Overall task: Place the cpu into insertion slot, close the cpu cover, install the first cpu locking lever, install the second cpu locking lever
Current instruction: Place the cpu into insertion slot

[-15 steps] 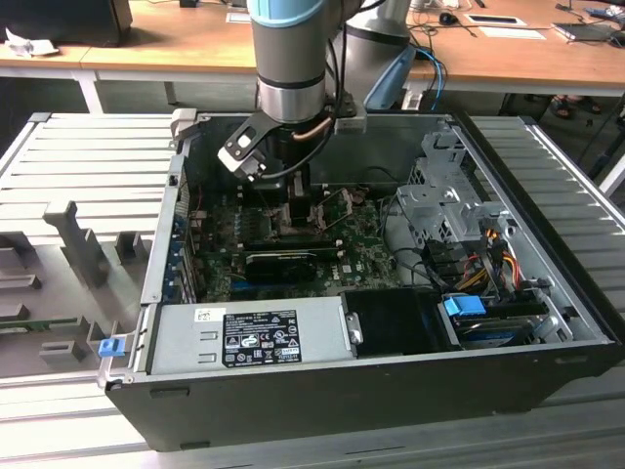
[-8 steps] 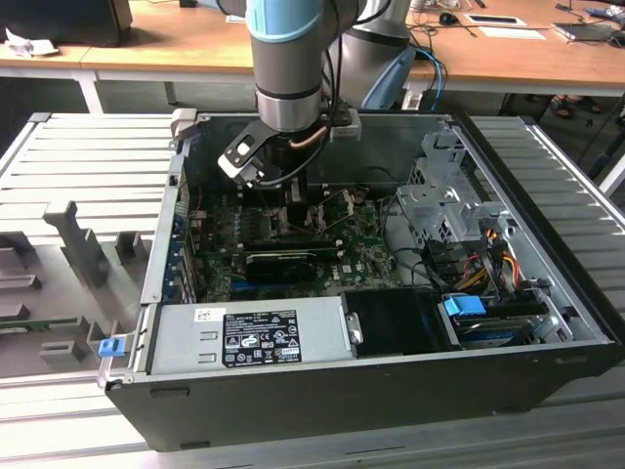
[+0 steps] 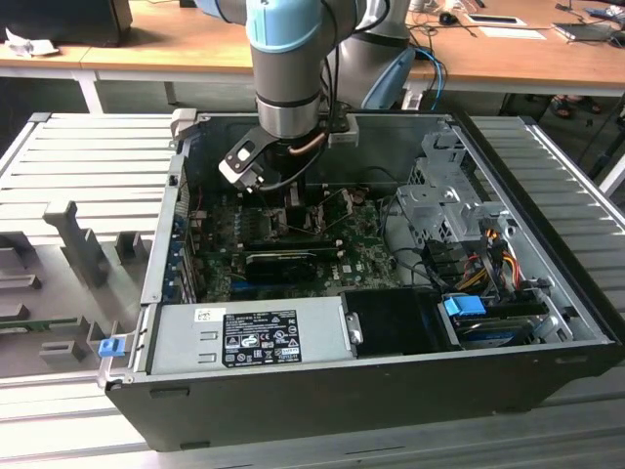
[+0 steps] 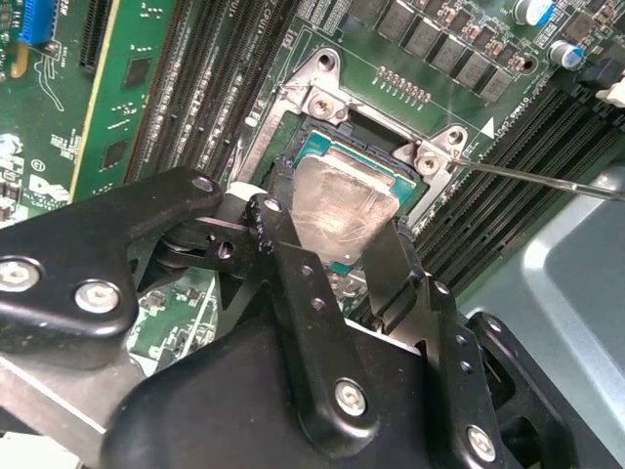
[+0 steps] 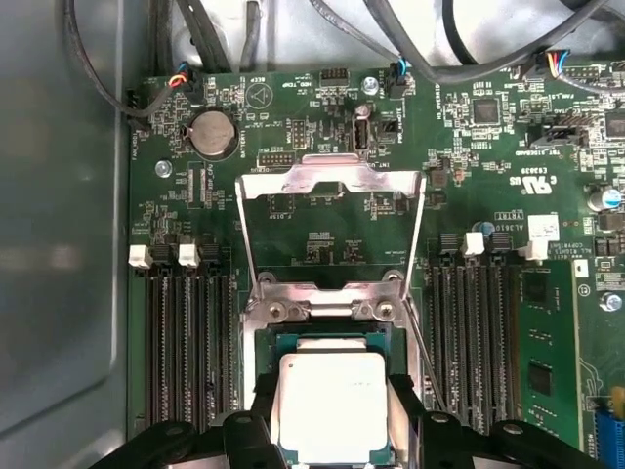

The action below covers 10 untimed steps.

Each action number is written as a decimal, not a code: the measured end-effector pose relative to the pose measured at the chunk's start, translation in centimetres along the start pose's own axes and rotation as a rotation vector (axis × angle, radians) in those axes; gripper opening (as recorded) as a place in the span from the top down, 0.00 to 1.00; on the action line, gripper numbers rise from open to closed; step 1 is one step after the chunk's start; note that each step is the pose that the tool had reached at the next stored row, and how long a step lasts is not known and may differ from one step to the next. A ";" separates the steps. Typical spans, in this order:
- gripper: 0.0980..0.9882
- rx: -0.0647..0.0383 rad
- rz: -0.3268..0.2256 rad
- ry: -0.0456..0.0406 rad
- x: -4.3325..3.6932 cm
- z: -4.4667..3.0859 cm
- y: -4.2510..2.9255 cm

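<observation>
Claw (image 5: 333,396) is holding the cpu (image 5: 332,415) at the insertion slot (image 5: 332,338).
It is clamping the cpu's 2 sides; the cpu cover (image 5: 332,180) is standing open.

A long wooden desk (image 3: 166,54) on white legs (image 3: 91,93) runs across the back, with papers (image 3: 512,30) lying on it, and in front of it stands a ribbed grey metal worktable (image 3: 93,156) — all evenly lit.

The fingers (image 4: 293,283) hide 1 edge of the cpu (image 4: 342,210) (and of the insertion slot (image 4: 371,129)).
</observation>
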<state>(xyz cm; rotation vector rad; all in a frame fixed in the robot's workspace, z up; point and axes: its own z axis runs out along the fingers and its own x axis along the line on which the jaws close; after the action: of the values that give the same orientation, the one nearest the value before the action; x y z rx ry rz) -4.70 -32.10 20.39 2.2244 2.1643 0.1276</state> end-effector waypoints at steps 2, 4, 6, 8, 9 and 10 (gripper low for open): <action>0.52 0.000 0.000 0.0000 0.02 0.15 0.00; 0.52 0.000 0.000 -0.0004 0.01 0.24 -0.01; 0.52 0.000 0.000 -0.0001 0.01 0.25 -0.01; 0.52 0.000 0.000 -0.0001 0.01 0.25 -0.01; 0.44 0.000 0.000 -0.0001 0.01 0.26 -0.01; 0.44 0.000 0.000 -0.0001 0.01 0.26 -0.01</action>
<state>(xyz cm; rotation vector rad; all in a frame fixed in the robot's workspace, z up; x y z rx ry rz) -4.69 -32.08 20.14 2.2244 2.1643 0.1275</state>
